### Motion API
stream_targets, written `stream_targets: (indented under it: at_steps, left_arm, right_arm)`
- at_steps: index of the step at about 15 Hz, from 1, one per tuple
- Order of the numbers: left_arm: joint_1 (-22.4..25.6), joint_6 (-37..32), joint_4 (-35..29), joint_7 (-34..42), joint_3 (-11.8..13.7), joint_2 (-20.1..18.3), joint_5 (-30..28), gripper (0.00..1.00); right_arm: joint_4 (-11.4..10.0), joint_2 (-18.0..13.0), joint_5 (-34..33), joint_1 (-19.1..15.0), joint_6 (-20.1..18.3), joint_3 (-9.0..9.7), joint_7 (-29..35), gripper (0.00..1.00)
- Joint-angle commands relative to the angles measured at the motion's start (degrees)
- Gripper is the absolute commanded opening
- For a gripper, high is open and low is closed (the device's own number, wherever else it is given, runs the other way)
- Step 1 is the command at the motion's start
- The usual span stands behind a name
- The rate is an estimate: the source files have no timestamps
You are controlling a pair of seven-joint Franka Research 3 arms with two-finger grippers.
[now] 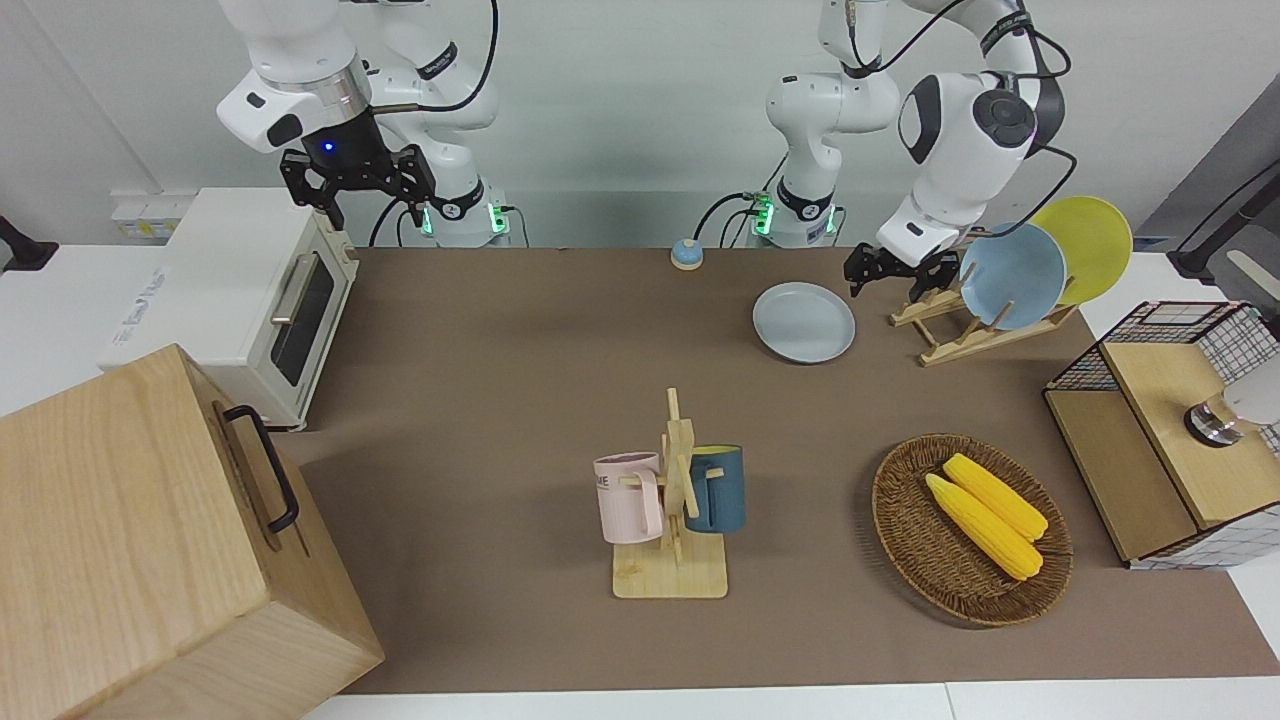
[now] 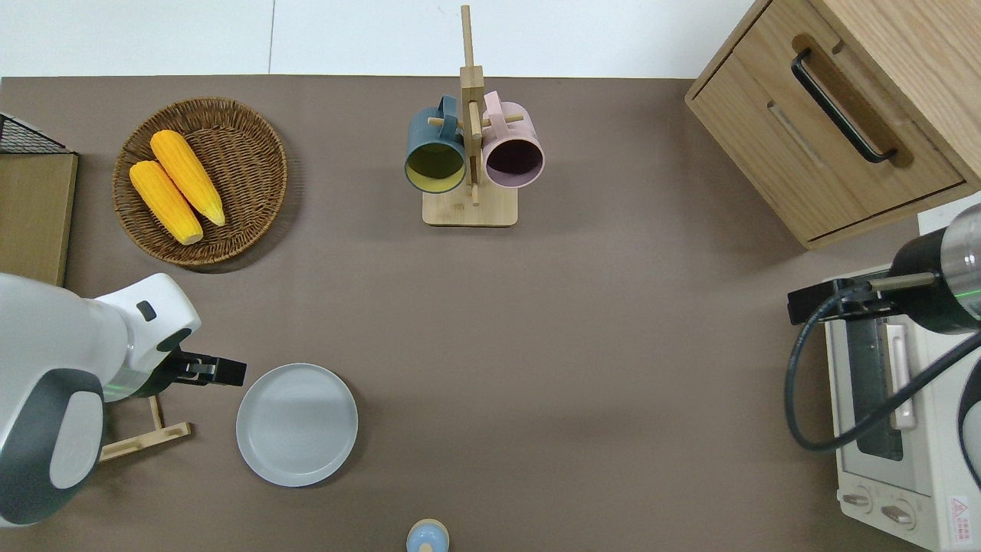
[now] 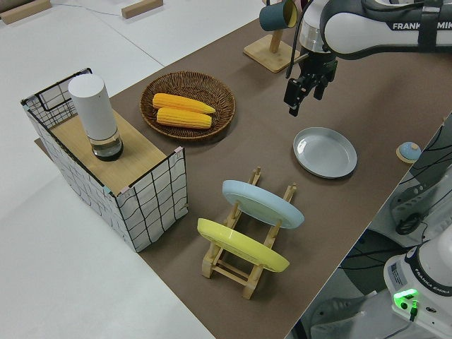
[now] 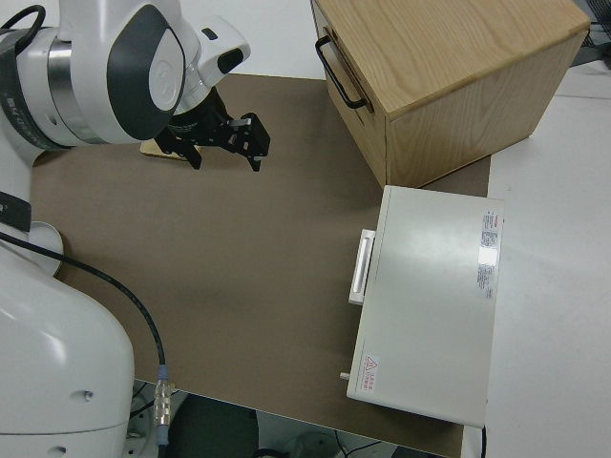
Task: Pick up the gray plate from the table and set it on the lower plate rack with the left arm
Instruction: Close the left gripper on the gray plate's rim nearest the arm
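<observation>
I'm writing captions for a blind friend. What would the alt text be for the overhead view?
A gray plate lies flat on a brown table, with the left arm's gripper up in the air beside it, holding nothing. Farther from the robots are a basket of corn and a mug tree.

Glossy white arms (image 1: 960, 120) – black cables, black tools (image 1: 893, 268)
</observation>
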Motion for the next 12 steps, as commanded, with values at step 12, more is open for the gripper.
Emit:
stream_targets:
  at_steps: [12]
  left_arm:
    - [-0.6, 20.4, -21.8, 0.7, 0.3, -4.0, -0.4, 0.99]
  right_arm:
    - [0.3, -0.1, 0.4, -0.4, -0.8, 0.29, -0.1, 0.987]
